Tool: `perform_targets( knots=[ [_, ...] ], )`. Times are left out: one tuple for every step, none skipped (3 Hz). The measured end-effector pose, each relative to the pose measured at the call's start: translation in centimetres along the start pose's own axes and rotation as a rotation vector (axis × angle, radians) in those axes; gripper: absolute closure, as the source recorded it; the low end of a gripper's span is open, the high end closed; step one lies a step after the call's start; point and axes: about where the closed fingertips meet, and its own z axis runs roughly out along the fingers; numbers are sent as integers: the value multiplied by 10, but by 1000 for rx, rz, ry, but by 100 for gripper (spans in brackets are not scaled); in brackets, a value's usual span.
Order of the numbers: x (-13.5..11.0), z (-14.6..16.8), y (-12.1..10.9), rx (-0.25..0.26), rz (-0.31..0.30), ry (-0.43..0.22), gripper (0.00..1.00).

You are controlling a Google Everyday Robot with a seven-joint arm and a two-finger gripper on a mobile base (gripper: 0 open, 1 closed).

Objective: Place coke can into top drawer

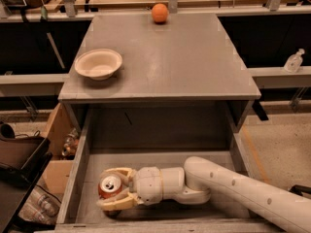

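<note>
The top drawer (77, 174) is pulled out wide open below the grey cabinet top. The coke can (111, 186), red with a silver top and pull tab, stands upright on the drawer floor at the front left. My gripper (108, 189) reaches in from the right, low inside the drawer. Its cream fingers (116, 204) sit on both sides of the can, one behind it and one in front. The fingers sit loosely around the can.
A white bowl (97, 63) sits on the cabinet top (184, 62) at the left. A round orange ball (160, 12) sits at the far edge. A cardboard box (53, 176) and a dark bag (19, 154) stand left of the drawer. A clear bottle (293, 61) is far right.
</note>
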Motion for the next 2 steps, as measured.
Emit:
perform_targets(
  knots=[
    [0, 1, 1, -3, 0, 0, 5],
    [-1, 2, 1, -5, -1, -1, 0]
  ],
)
